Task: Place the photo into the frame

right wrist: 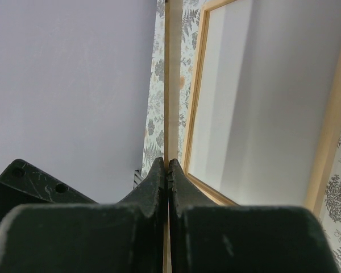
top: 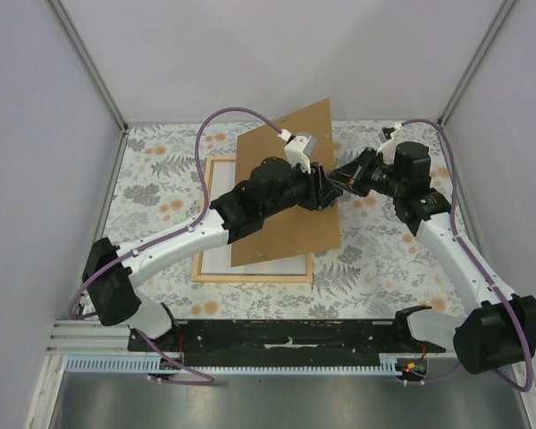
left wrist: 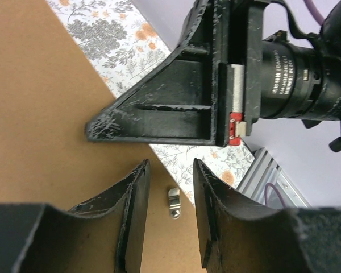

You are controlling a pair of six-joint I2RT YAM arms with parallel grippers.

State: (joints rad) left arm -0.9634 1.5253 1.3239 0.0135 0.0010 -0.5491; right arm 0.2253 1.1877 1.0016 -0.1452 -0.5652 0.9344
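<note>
The light wood frame (top: 250, 279) lies flat on the floral table, and a pale white sheet (top: 250, 261) fills its inside. It may be the photo's plain back; no printed side shows. The brown backing board (top: 295, 232) is tilted over the frame's right part. My right gripper (top: 335, 180) is shut on the board's right edge, seen edge-on in the right wrist view (right wrist: 173, 85) between the closed fingertips (right wrist: 169, 165). The frame (right wrist: 194, 114) and white sheet (right wrist: 261, 102) lie beyond. My left gripper (top: 320, 192) is open just above the board (left wrist: 40, 142), its fingers apart (left wrist: 170, 168) over a metal clip (left wrist: 173, 203).
The right gripper's black finger (left wrist: 159, 114) lies across the board just ahead of my left fingers. Grey walls close in the table on three sides. Purple cables (top: 223, 116) arch over both arms. An aluminium rail (top: 89, 344) runs along the near edge.
</note>
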